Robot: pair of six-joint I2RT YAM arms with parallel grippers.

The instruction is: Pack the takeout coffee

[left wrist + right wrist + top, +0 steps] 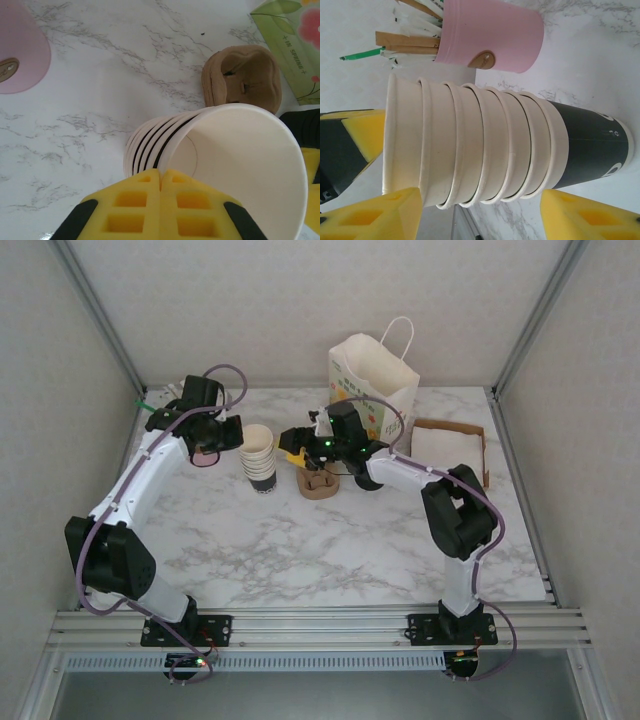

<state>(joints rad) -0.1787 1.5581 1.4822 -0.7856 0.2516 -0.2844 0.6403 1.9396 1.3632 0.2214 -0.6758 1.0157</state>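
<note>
The lidded takeout coffee is out of view. A lidless stack of cream paper cups (259,457) stands mid-table; its bottom cup has a dark band (590,150). My left gripper (236,436) comes at the stack from the left. In the left wrist view its yellow fingers (161,172) are shut on the rim of the top cup (240,160), one inside and one outside. My right gripper (291,453) is level with the stack on its right. It is open (481,196), and the cups (485,145) stand just beyond its spread fingers.
A stack of brown pulp cup carriers (319,482) (245,75) sits just right of the cups. A white floral paper bag (372,390) (295,45) stands behind. A pink holder (490,35) (20,50) with stirrers is left of the cups. A brown box (450,445) lies at right.
</note>
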